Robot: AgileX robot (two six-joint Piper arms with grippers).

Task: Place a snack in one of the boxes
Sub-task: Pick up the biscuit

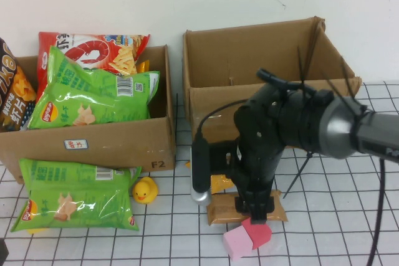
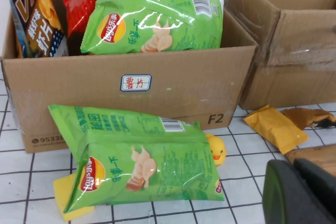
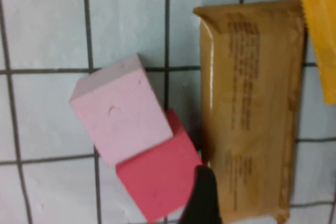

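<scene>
- Your right gripper (image 1: 255, 207) hangs low over the brown snack pack (image 1: 219, 212), which lies flat on the table in front of the empty box (image 1: 212, 101). That looks like the snack you mean to lift.
- You cannot tell if this gripper's jaws are apart or together. The arm hides them from above, and the right wrist view shows only one dark tip beside the pack.
- The pack (image 3: 252, 108) touches a red block (image 3: 160, 179), and a pink block (image 3: 121, 116) leans on that one. They sit close, so a jaw could bump them as you grab.
- A small yellow packet (image 1: 219, 183) lies between the brown pack and the empty box.
- The empty box has its top open, just behind the pack, so it is probably the easy place to drop the snack.
- Your left gripper (image 2: 302, 192) waits far off to the left of the empty box, near a green chip bag (image 2: 142, 163). Its jaws are together, with nothing between them.
- The full box (image 1: 118, 138) is left of the empty one and already holds many bags.
</scene>
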